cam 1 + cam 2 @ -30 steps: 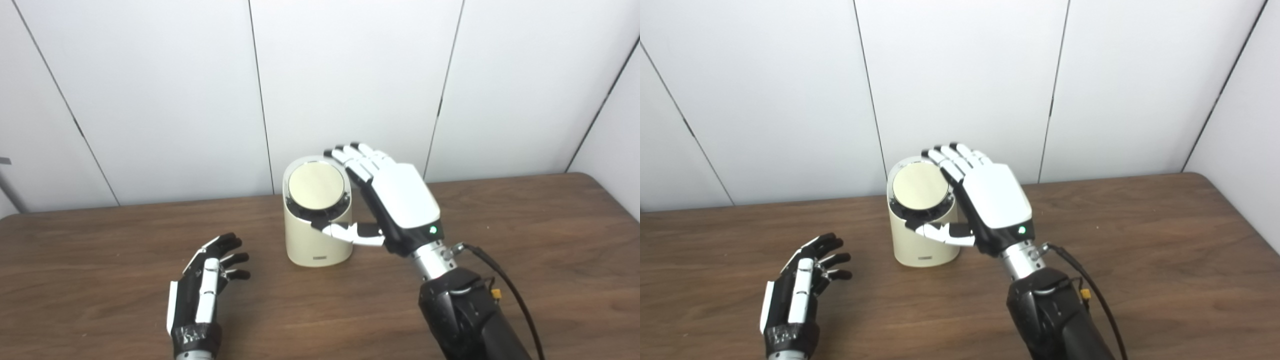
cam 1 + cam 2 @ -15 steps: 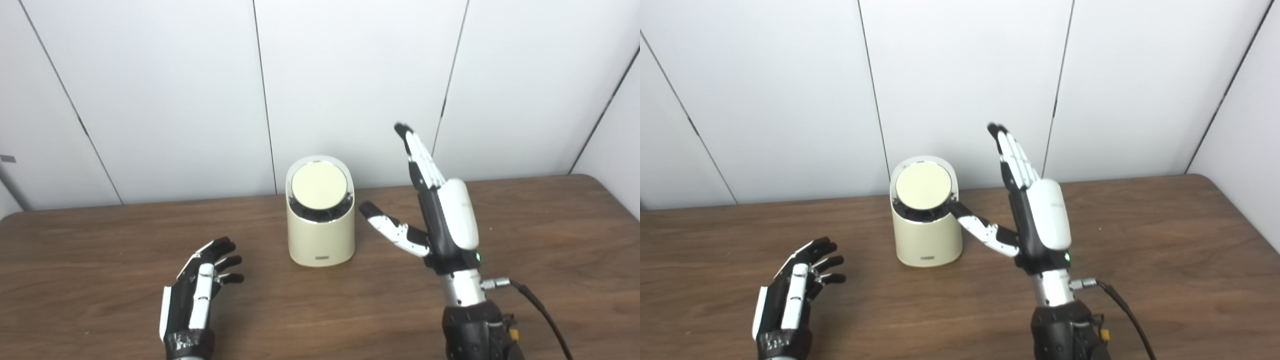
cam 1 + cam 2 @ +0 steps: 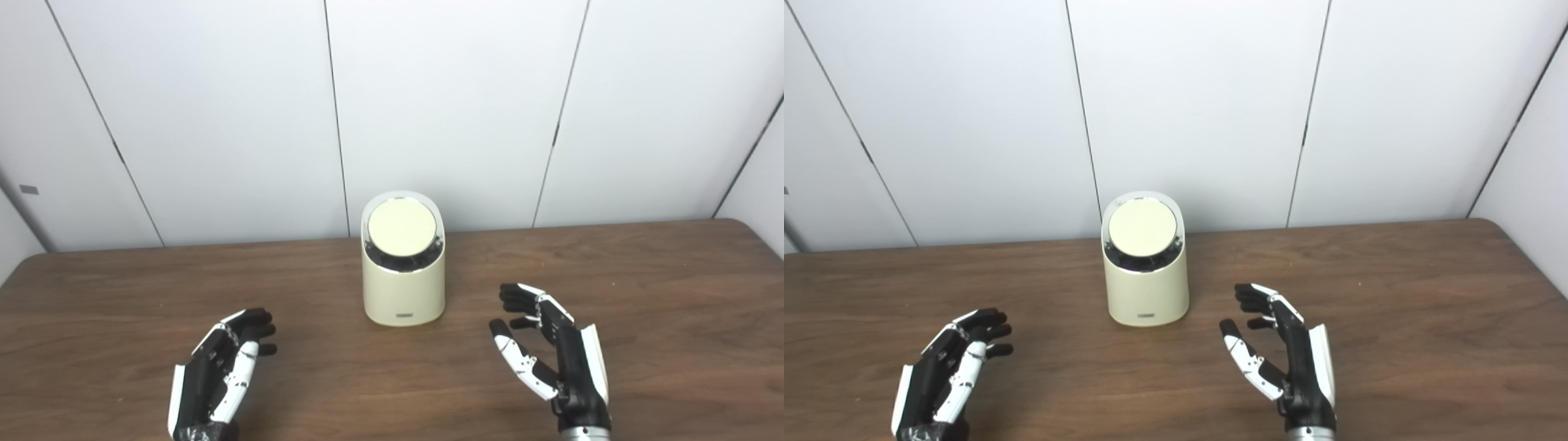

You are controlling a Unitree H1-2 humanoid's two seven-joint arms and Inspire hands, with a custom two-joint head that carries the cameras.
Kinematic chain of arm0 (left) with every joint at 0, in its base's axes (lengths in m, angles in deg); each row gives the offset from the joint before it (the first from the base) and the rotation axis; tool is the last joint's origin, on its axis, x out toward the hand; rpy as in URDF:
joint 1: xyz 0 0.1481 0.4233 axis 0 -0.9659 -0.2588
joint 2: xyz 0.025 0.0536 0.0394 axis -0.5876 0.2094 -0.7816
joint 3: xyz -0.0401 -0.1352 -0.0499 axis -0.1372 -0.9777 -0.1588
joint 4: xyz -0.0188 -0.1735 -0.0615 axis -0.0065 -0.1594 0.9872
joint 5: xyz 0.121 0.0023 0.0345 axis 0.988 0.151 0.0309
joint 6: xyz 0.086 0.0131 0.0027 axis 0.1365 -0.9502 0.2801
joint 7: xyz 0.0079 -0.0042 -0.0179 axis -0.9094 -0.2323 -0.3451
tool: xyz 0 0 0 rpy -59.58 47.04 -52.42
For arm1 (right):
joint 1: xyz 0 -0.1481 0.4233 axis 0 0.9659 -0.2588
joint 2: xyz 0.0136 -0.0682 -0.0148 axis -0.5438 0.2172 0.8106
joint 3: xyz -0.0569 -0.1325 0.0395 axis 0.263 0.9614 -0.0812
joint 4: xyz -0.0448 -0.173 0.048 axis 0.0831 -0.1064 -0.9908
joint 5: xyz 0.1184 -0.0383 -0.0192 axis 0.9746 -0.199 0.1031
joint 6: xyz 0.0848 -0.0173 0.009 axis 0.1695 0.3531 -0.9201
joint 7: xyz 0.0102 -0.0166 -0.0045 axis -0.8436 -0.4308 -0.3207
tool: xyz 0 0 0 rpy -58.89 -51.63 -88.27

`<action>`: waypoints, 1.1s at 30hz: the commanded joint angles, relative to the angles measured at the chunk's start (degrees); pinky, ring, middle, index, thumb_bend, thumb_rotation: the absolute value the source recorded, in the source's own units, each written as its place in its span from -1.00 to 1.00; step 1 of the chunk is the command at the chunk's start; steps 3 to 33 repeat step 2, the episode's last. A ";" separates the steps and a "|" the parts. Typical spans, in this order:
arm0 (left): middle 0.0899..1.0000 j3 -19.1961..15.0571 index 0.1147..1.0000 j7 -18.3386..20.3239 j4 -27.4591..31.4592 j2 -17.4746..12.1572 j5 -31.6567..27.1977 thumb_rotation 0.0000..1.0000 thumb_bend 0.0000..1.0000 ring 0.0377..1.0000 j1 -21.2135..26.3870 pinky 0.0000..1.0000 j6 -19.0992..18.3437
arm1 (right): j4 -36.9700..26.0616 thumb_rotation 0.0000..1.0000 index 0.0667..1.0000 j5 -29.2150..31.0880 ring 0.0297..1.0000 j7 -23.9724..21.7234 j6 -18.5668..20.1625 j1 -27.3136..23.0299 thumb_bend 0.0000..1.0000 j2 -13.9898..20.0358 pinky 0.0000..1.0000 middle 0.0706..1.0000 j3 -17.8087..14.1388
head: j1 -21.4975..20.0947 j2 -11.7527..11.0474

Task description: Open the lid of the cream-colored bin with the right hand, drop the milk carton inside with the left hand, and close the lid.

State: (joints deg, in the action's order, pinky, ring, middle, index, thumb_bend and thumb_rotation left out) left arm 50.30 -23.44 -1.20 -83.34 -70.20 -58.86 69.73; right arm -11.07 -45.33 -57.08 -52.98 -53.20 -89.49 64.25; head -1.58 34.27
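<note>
cream bin (image 3: 403,288) upright on table (image 3: 661,294), lid (image 3: 402,226) shut, beyond fingertips of both empty spread hands: left hand (image 3: 217,373), right hand (image 3: 554,352).

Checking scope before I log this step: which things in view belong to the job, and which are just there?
Job:
cream-colored bin, lid closed
left hand, open
right hand, open
No milk carton in view.

Just there:
wooden table
white wall panels

The right hand (image 3: 554,352), which a second ago cupped the side of the cream-colored bin (image 3: 403,288) with its thumb against the front, is now off it and low over the table (image 3: 674,318), empty, fingers apart. The left hand (image 3: 219,373) seems slightly nearer the bottom edge, possibly only because the camera has shifted.
</note>
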 commanded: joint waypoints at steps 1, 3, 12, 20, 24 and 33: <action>0.54 0.64 0.50 1.97 3.46 -1.26 -1.98 0.04 -0.41 0.53 -0.44 0.38 -1.71 | -2.94 -0.34 0.39 2.37 0.42 -1.19 2.05 0.30 -0.51 -0.73 0.30 0.43 -0.91 | -0.02 0.11; 0.58 0.71 0.54 2.51 3.88 -1.51 -2.82 0.07 -0.43 0.57 -1.05 0.42 -2.54 | -3.43 -0.34 0.40 2.91 0.43 -1.59 3.21 0.67 -0.51 -0.92 0.31 0.44 -1.16 | 0.10 0.22; 0.58 0.71 0.54 2.51 3.88 -1.51 -2.82 0.07 -0.43 0.57 -1.05 0.42 -2.54 | -3.43 -0.34 0.40 2.91 0.43 -1.59 3.21 0.67 -0.51 -0.92 0.31 0.44 -1.16 | 0.10 0.22; 0.58 0.71 0.54 2.51 3.88 -1.51 -2.82 0.07 -0.43 0.57 -1.05 0.42 -2.54 | -3.43 -0.34 0.40 2.91 0.43 -1.59 3.21 0.67 -0.51 -0.92 0.31 0.44 -1.16 | 0.10 0.22; 0.58 0.71 0.54 2.51 3.88 -1.51 -2.82 0.07 -0.43 0.57 -1.05 0.42 -2.54 | -3.43 -0.34 0.40 2.91 0.43 -1.59 3.21 0.67 -0.51 -0.92 0.31 0.44 -1.16 | 0.10 0.22; 0.58 0.71 0.54 2.51 3.88 -1.51 -2.82 0.07 -0.43 0.57 -1.05 0.42 -2.54 | -3.43 -0.34 0.40 2.91 0.43 -1.59 3.21 0.67 -0.51 -0.92 0.31 0.44 -1.16 | 0.10 0.22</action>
